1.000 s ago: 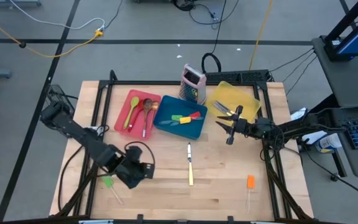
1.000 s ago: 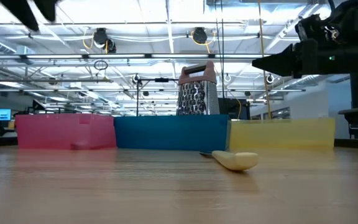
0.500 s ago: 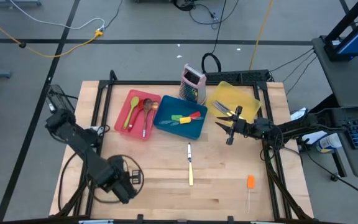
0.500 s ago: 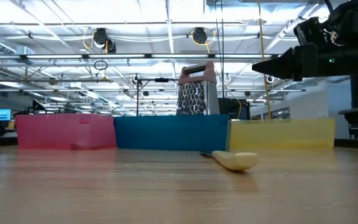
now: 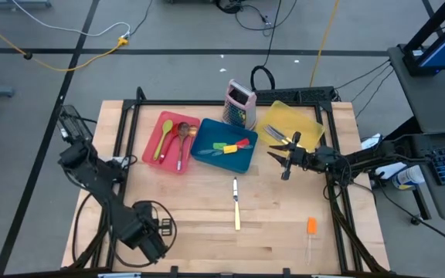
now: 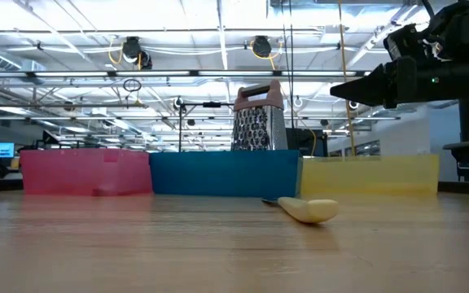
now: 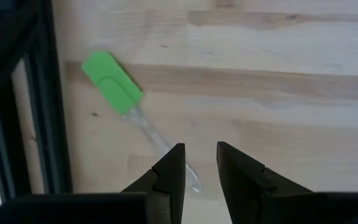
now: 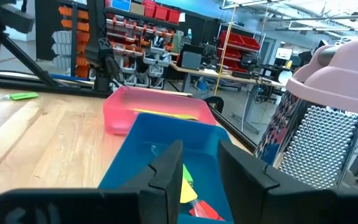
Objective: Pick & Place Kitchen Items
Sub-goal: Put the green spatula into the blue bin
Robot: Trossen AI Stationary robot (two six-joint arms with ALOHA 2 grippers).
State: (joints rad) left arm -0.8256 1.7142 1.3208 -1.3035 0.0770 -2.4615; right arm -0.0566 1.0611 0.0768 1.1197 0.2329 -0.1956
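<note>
The left gripper point(image 7: 200, 163), fingers slightly parted and empty, hovers above the green spatula point(image 7: 112, 91), whose handle runs diagonally toward them.

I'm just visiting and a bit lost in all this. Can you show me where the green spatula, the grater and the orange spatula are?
green spatula point(image 7: 111, 82): left wrist view, on its green blade.
grater point(image 5: 239, 105): high view, on its metal body below the pink top.
orange spatula point(image 5: 311, 225): high view, on its orange blade.
</note>
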